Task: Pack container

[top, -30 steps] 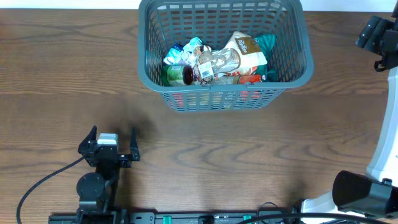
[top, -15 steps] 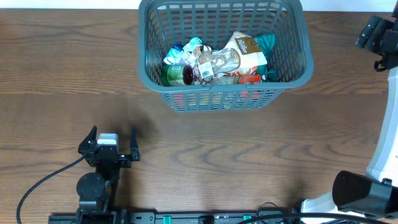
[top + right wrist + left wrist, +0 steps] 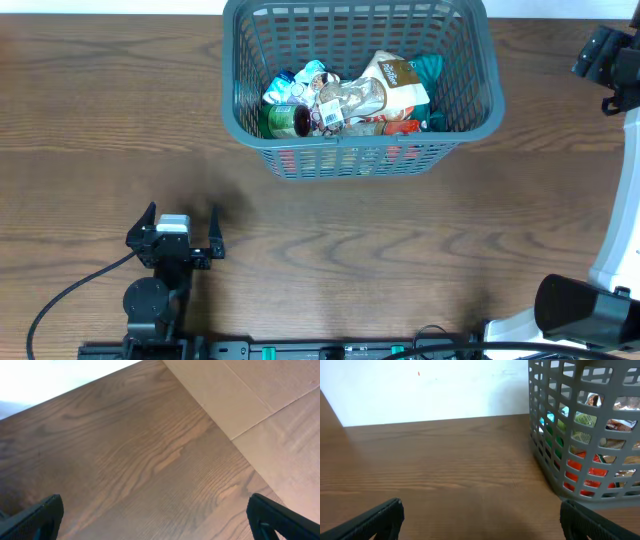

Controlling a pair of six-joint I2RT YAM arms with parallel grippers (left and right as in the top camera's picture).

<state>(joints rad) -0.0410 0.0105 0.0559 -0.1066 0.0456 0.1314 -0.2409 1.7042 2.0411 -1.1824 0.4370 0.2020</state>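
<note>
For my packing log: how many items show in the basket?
6 visible in the container: blue-white packet left, green jar front-left, clear bag centre, beige bag right, teal packet far right, red packet front-right. Others may lie hidden underneath.

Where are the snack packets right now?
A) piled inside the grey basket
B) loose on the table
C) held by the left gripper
A: the packets lie piled inside the container, while the left gripper stands open and empty over the bare table.
</note>
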